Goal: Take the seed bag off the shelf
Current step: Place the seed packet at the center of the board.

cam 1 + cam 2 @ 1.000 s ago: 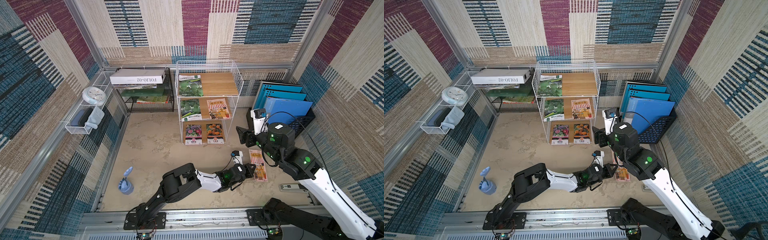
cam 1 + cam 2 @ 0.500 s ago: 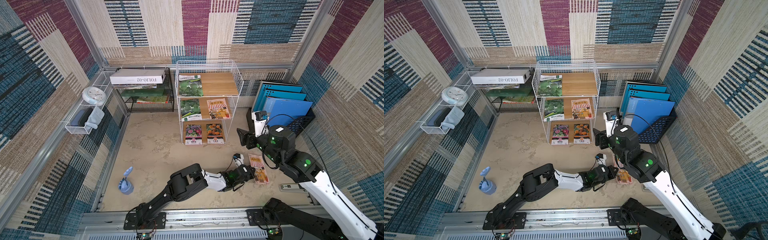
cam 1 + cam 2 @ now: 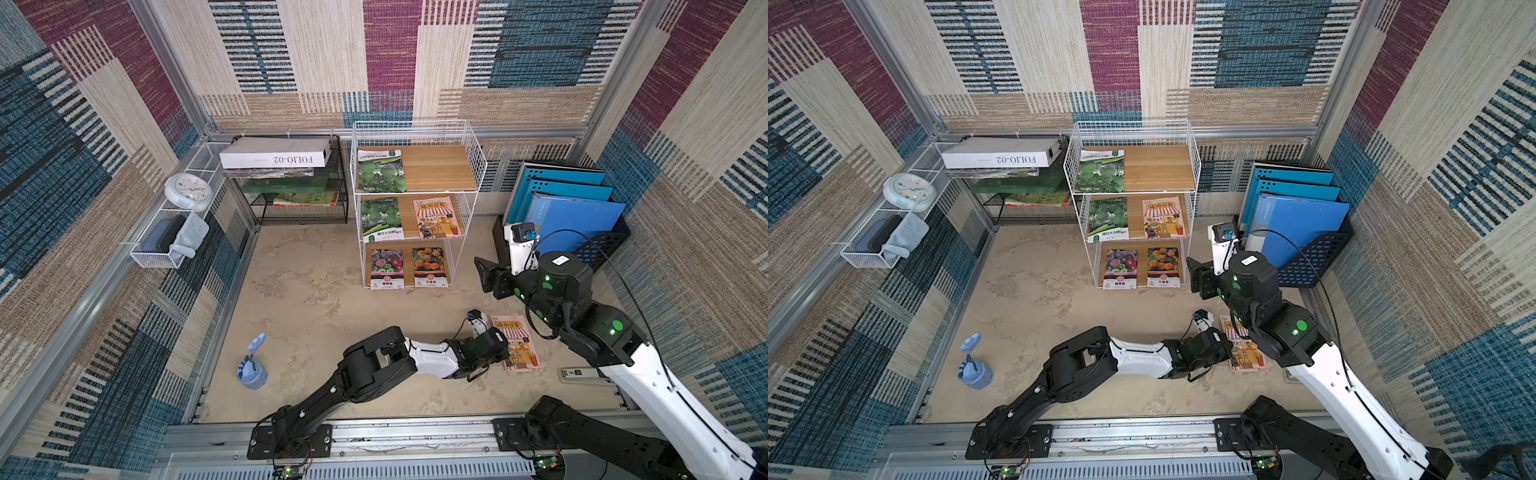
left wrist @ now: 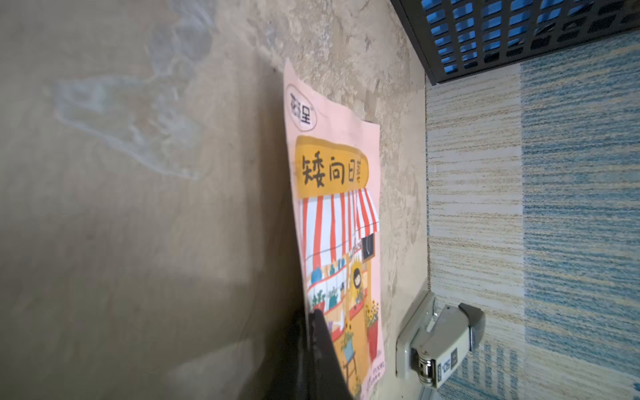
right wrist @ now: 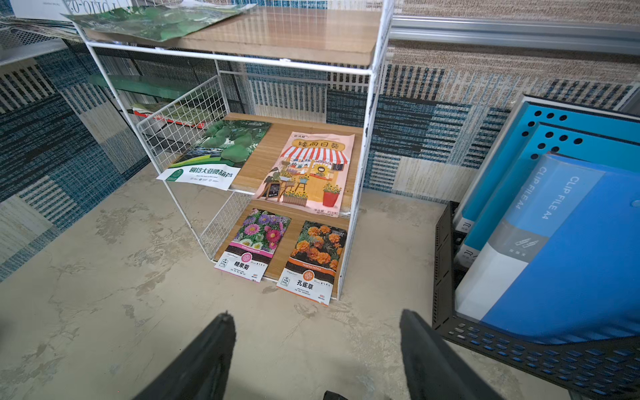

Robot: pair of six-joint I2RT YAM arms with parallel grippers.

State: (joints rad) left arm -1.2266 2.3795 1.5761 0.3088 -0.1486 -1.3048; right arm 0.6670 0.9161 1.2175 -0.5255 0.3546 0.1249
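So the pink seed bag (image 3: pixel 517 343) is already off the shelf (image 3: pixel 440 168). It lies tilted on the tabletop (image 3: pixel 316 299), one long edge held up a little, lower right of centre in both top views, well apart from the rack. My guess is that spot is on purpose: open ground, clear of the blue folders (image 3: pixel 577 216) at the right.

The left fingers (image 4: pixel 322 346) are shut tight. In the left wrist view they look clamped on the bag's long edge near the bottom of the frame, so it hasn't been let go yet. That arm lies low and stretched out, which fits a thin packet you can only nip by its rim.

The right fingers (image 5: pixel 207 353) are spread wide with nothing between them. They hover over bare tabletop and point at the shelf, where a matching pink bag (image 5: pixel 311 173) sits on the middle board beside a green bag (image 5: pixel 221 149). Looks lined up for that one, but that's only my read.
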